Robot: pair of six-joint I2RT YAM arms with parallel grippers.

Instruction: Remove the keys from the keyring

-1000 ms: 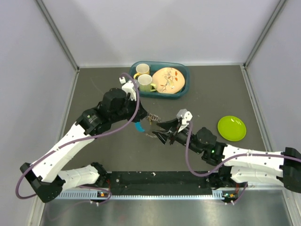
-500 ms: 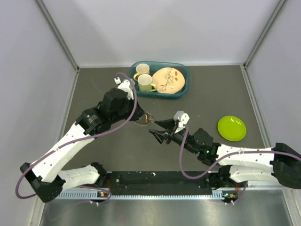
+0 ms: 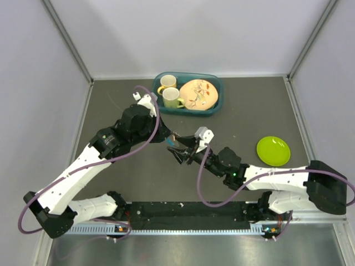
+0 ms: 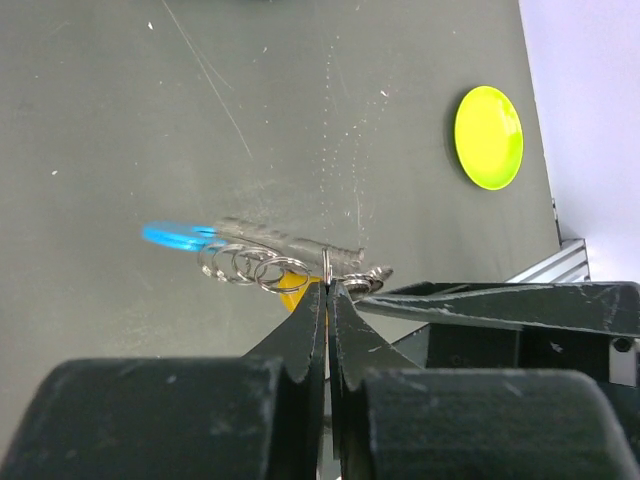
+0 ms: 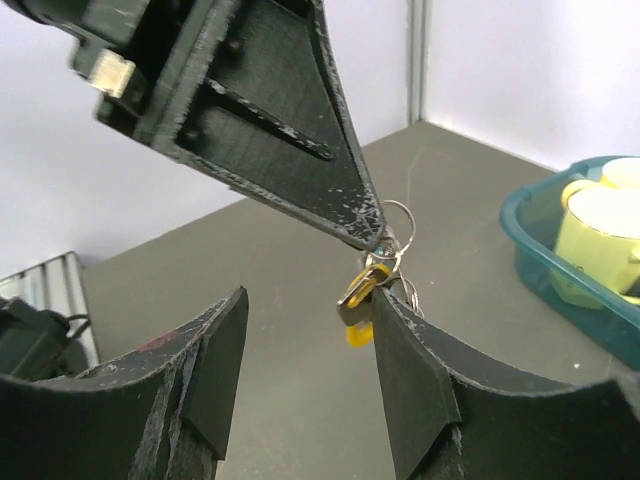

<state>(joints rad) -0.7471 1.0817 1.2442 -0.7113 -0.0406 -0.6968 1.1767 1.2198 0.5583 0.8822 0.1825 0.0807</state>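
My left gripper (image 4: 327, 287) is shut on the thin wire keyring (image 4: 327, 266) and holds the bunch above the table. The keys (image 4: 290, 243) hang below its tips: a silvery shaft, a teal-blue head (image 4: 170, 236), an orange-yellow head (image 4: 292, 290) and several small linked rings (image 4: 245, 268). In the right wrist view the keys (image 5: 362, 290) dangle from the left fingertip (image 5: 365, 230). My right gripper (image 5: 308, 295) is open, and the yellow-headed key lies against the tip of its right finger (image 5: 410, 350). In the top view both grippers meet at the keys (image 3: 176, 142).
A teal tub (image 3: 213, 83) at the back holds two yellow mugs (image 3: 172, 97) and a patterned plate (image 3: 198, 94). A lime-green plate (image 3: 273, 151) lies on the right of the table. The tub (image 5: 540, 260) also shows in the right wrist view.
My right gripper has moved left to the hanging keys, staying open. The left gripper has kept hold of the ring, and the bunch has swung up slightly.
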